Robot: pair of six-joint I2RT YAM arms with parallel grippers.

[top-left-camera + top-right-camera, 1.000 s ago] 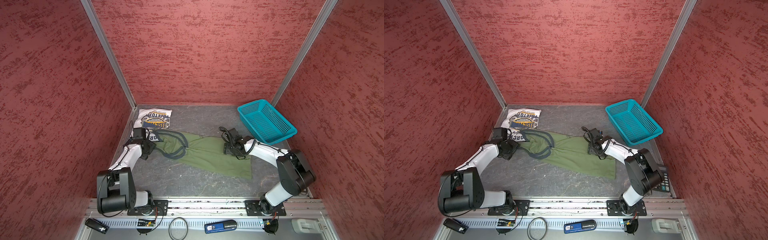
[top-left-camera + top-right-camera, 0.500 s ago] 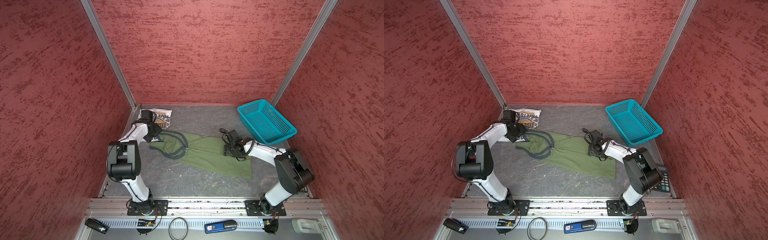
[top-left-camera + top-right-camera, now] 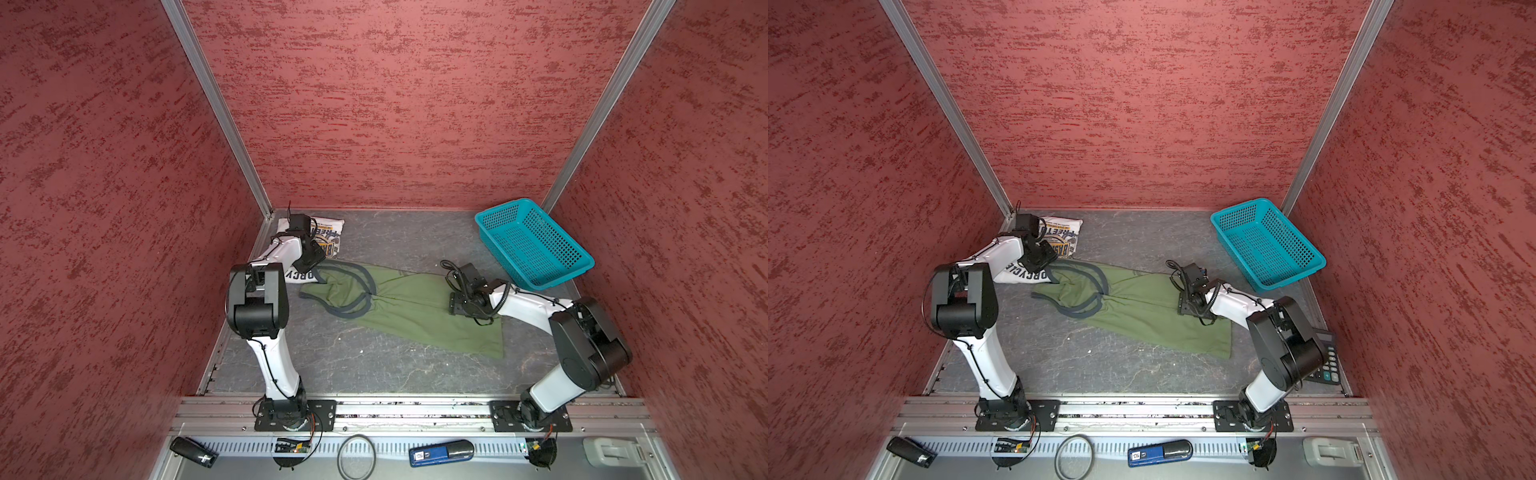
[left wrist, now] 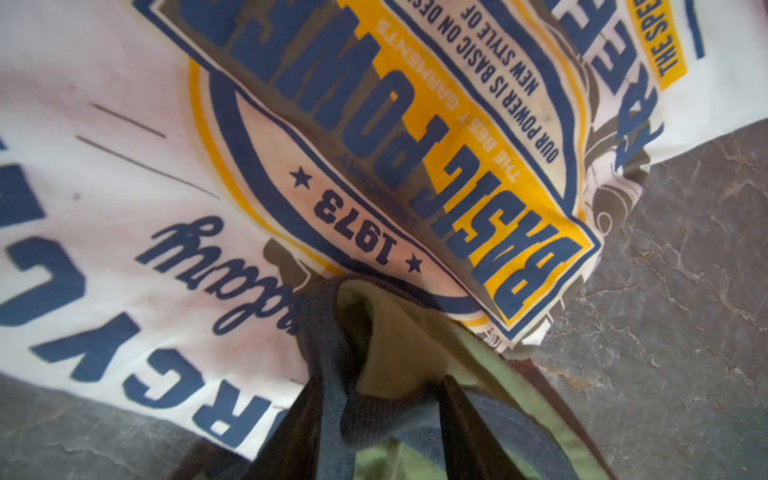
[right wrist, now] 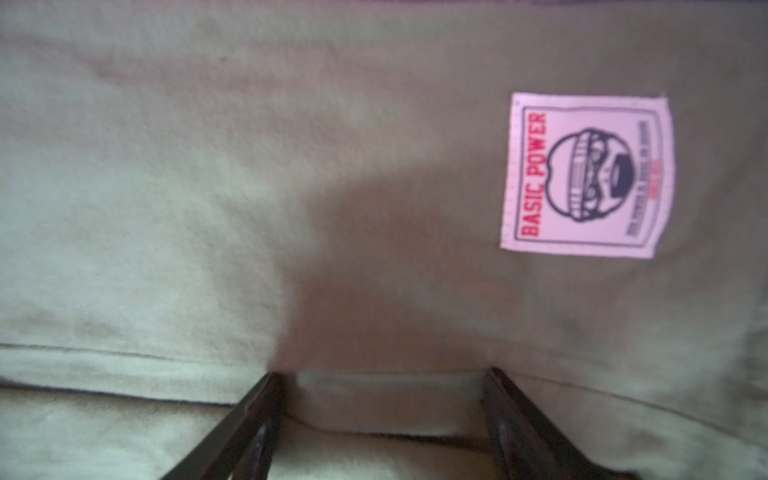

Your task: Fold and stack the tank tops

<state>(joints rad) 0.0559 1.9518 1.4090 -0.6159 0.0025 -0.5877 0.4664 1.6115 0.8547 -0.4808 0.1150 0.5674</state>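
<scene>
Tank tops, two in all, lie on the grey marbled tabletop [image 3: 374, 374]. The white tank top [image 3: 328, 232] is a soft folded packet in the far left corner, its navy and yellow emblem print facing up. The olive green tank top [image 3: 415, 316] is spread flat on a diagonal from that packet toward the near right. Its hem end is broad, and its narrow end twists into dark-trimmed loops.

In the left wrist view, one green strap [image 4: 386, 345] with ribbed navy trim overlaps the white cloth [image 4: 124, 208]. The left gripper [image 4: 380, 382] has its two black fingers [image 4: 461, 419] drawn narrow, part open around a bunched fold of that strap, not yet gripping it. In both top views, this gripper [image 3: 1040, 255] sits where the two shirts meet.

The right gripper [image 3: 457, 305] rests on the green cloth near the hem. In its wrist view, the two dark fingers [image 5: 253, 415] stand wide apart on either side of a flat stretch of stitched hem [image 5: 384, 374], with nothing pinched between them. One pale rectangular woven label [image 5: 586, 174] with red lettering and a dark round badge is sewn nearby.

One teal basket [image 3: 536, 245], rectangular and of plastic mesh, sits tilted at the far right. Three red walls [image 3: 395, 104] with a rough, streaked texture enclose the scene.
</scene>
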